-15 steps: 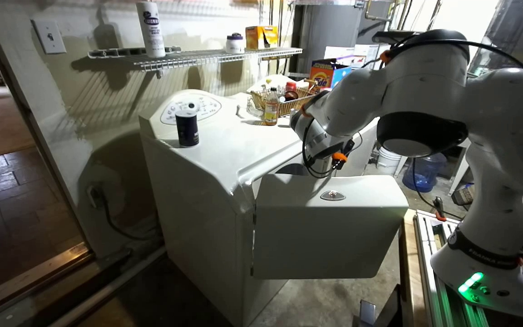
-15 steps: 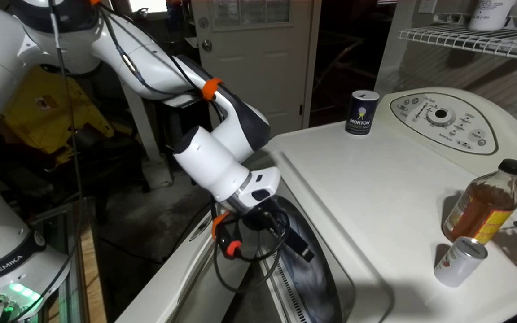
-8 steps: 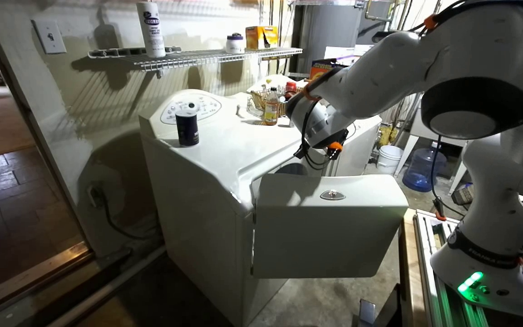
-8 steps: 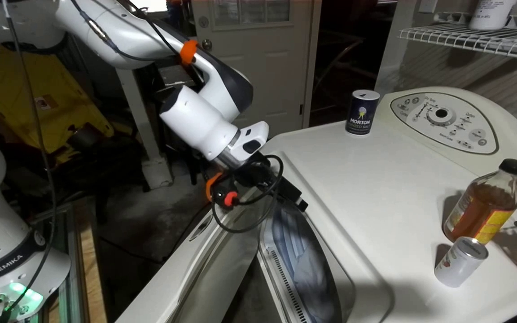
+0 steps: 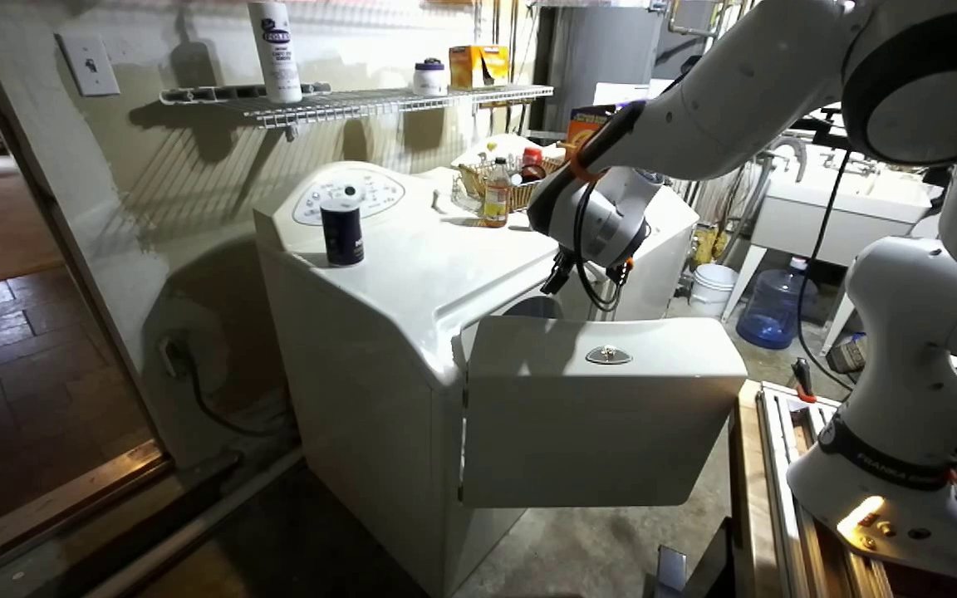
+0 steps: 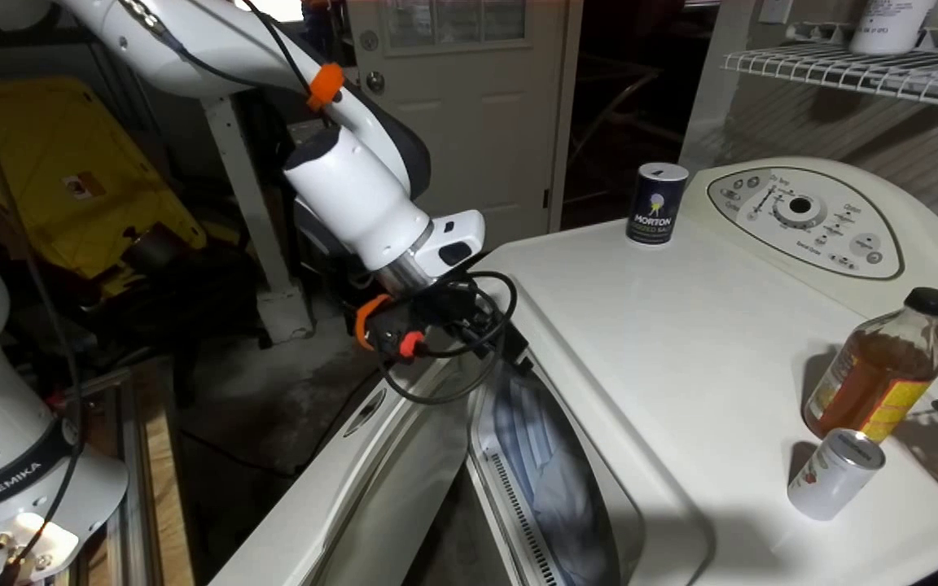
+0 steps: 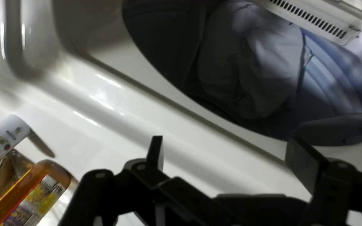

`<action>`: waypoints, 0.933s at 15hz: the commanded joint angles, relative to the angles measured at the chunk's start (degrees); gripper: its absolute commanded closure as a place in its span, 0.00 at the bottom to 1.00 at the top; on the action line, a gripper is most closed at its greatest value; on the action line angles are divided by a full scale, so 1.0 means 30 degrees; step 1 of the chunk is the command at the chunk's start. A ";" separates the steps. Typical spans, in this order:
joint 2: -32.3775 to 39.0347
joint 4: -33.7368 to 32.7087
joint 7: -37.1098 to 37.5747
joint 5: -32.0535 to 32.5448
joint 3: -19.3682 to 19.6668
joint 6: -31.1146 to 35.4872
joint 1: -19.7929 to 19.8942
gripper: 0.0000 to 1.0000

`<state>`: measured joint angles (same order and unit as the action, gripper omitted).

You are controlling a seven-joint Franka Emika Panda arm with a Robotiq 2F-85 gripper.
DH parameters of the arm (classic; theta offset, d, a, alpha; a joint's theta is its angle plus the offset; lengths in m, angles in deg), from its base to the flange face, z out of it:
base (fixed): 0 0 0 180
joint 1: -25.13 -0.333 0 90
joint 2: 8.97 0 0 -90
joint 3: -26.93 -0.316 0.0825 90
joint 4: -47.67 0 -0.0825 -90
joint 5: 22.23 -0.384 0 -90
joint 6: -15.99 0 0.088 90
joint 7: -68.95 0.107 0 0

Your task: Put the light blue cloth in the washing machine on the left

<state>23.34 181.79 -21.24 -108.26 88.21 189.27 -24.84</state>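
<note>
White machine [image 5: 362, 357]: pale grey-blue cloth [image 7: 259, 72] inside, loosely bunched, partly shadowed.

arm [image 5: 728, 100] finished in glossy white, wrist [image 6: 355, 195] capped in black. base [image 5: 826, 477] ringed by black band [image 5: 885, 467] marked "franka emika", yellow lamp [image 5: 861, 512] lit on its near side. black cables [image 5: 581, 237] looped at wrist, held by orange straps [image 6: 326, 86]. metal collar [image 6: 405, 270] fitted there; gripper [image 7: 225, 144] built in black, screw heads [image 7: 100, 174] exposed.
</note>
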 commanded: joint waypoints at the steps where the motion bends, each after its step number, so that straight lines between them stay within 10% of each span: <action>1: -0.0426 0.1223 0.5256 0.4750 0.3220 -0.4244 -0.2283 0.00; 8: 0.1067 -0.0601 1.4868 0.8210 1.1341 -1.4516 -0.7988 0.00; 14: -0.2049 -0.0548 1.8721 0.9525 1.1232 -0.9731 -0.9187 0.00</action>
<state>22.62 179.67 32.47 -84.80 122.45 155.79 -51.55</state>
